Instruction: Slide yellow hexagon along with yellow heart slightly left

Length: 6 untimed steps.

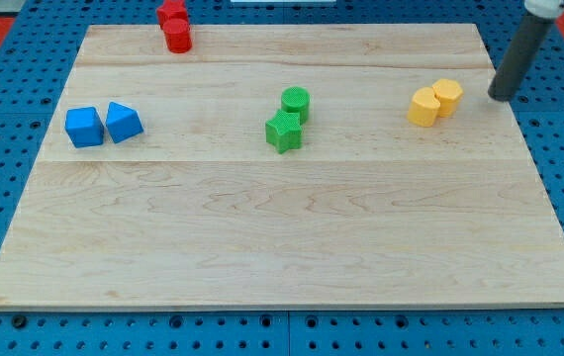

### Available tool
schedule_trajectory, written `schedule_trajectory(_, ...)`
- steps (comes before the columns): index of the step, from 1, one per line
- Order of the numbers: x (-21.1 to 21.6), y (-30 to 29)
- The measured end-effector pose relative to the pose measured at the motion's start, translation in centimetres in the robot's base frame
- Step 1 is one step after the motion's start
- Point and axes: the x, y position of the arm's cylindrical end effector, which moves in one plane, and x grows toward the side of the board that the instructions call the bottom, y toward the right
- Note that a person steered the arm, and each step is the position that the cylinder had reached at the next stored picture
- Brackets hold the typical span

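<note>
Two yellow blocks sit touching at the view's right: a yellow heart (pixel 423 107) on the left and a second yellow block, the hexagon (pixel 448 95), just up and right of it. My tip (pixel 501 97) rests on the board to the right of the hexagon, a short gap away, touching neither yellow block.
A green cylinder (pixel 296 101) and a green star-like block (pixel 284 131) sit at the middle. Two blue blocks (pixel 84 127) (pixel 123 121) lie at the left. Two red blocks (pixel 175 26) stand at the top edge. The wooden board (pixel 282 247) lies on a blue pegboard.
</note>
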Motion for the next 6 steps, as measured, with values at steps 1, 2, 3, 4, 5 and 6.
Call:
schedule_trajectory(1, -0.3, -1.0)
schedule_trajectory(2, 0.1, -2.8)
schedule_trajectory(3, 1.8, -4.3)
schedule_trajectory(4, 2.1, -7.1)
schedule_trajectory(5, 0.9, -8.3)
schedule_trajectory(6, 2.2, -10.2)
